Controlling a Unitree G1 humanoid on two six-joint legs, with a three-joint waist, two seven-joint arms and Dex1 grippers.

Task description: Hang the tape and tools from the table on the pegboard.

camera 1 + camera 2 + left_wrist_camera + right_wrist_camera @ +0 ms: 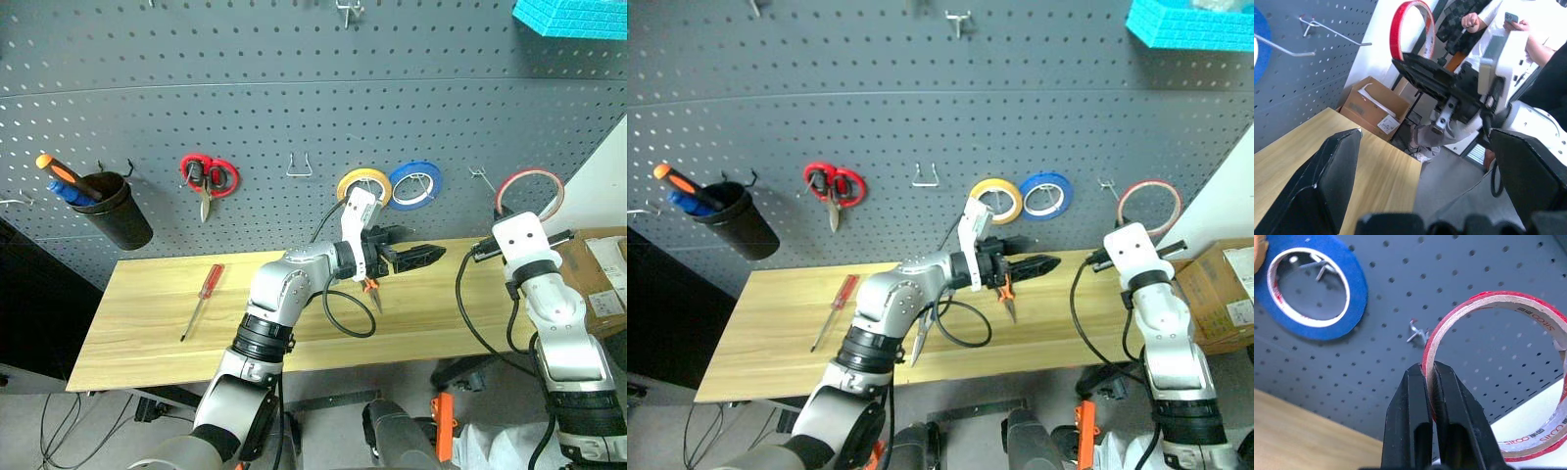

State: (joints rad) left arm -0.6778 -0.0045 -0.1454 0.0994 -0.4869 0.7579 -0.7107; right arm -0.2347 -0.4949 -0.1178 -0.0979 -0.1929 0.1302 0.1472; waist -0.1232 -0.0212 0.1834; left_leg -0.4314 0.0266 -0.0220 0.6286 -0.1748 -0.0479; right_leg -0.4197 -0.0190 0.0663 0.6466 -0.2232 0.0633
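My right gripper (pixel 1427 376) is shut on the rim of the red tape (pixel 530 173) and holds the roll up in front of the pegboard (pixel 294 78), just right of a bare hook (pixel 1418 333). The left gripper (pixel 413 257) hangs open above the table (pixel 147 333), pointing right toward the right arm, with nothing between its fingers. Below it the orange-and-black pliers (pixel 372 292) lie on the wood. The red-handled screwdriver (pixel 203 299) lies on the table's left part.
On the pegboard hang a yellow roll (pixel 362 186), a blue roll (pixel 415 183), red-handled scissors (pixel 208 178) and a black cup (pixel 118 211) with an orange-handled screwdriver. Another bare hook (pixel 299 166) is between them. A cardboard box (pixel 602 279) stands right of the table. A person's hands (pixel 1508 19) hold a phone.
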